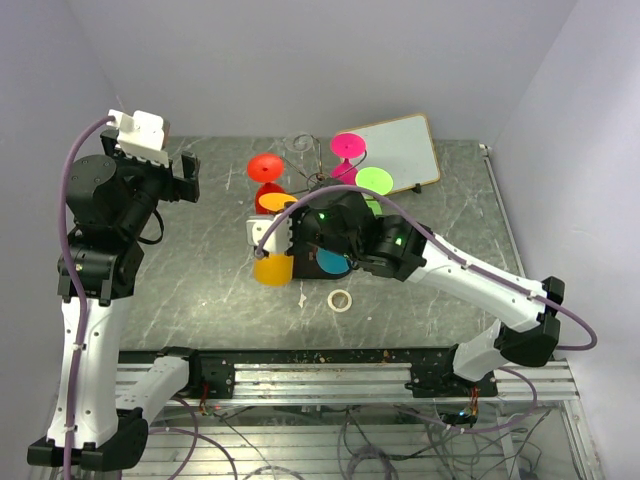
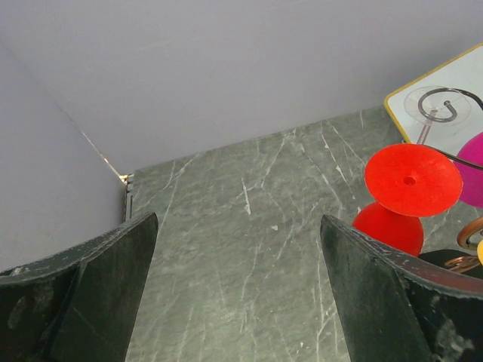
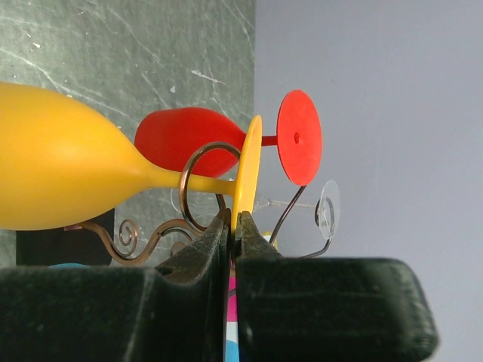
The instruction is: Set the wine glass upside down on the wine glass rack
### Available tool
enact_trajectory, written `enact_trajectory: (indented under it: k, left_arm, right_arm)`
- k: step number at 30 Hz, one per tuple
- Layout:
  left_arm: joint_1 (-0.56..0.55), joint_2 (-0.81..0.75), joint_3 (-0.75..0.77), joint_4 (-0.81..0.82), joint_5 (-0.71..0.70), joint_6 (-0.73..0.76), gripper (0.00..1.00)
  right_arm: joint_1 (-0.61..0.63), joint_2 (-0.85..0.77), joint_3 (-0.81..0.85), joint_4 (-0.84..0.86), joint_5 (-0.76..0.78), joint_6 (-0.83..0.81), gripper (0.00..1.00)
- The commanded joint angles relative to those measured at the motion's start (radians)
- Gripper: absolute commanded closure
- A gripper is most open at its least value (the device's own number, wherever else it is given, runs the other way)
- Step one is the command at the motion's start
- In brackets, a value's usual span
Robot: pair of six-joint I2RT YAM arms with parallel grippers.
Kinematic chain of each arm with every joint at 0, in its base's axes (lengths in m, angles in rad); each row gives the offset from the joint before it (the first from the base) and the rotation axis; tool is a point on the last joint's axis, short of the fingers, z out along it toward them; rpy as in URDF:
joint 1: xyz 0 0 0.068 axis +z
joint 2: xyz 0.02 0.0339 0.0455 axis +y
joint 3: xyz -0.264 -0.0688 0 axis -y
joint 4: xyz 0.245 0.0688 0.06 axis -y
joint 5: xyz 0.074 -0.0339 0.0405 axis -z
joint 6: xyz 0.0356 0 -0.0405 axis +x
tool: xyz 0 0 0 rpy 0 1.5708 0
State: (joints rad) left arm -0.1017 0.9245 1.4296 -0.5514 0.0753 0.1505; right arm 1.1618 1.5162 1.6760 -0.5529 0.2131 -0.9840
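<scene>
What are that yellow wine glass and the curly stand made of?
The yellow wine glass looks like plastic rather than glass: opaque, evenly coloured, softly matte. The rack seems to be thin metal wire with a dark brown finish, judging by its slim bent scrolls and faint glints.

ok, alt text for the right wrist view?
The right gripper pinches the rim of the foot of a yellow wine glass, whose stem appears to pass through a curled loop of the wine glass rack. Behind it is a red wine glass, with the foot of a clear glass beyond, over the marbled table and grey wall.
</scene>
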Motion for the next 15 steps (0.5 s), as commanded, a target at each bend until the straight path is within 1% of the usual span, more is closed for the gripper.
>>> enact_trajectory:
  k: [1,15]
  left_arm:
    - [0.008,0.001,0.018,0.001,0.021,0.008,0.01]
    - [0.007,0.004,-0.009,0.013,0.047,0.019,0.01]
  right_arm:
    - [0.006,-0.039,-0.007,-0.004,-0.002,-0.013,1.0]
    - [-0.013,-0.073,-0.088,0.027,0.062,-0.075,1.0]
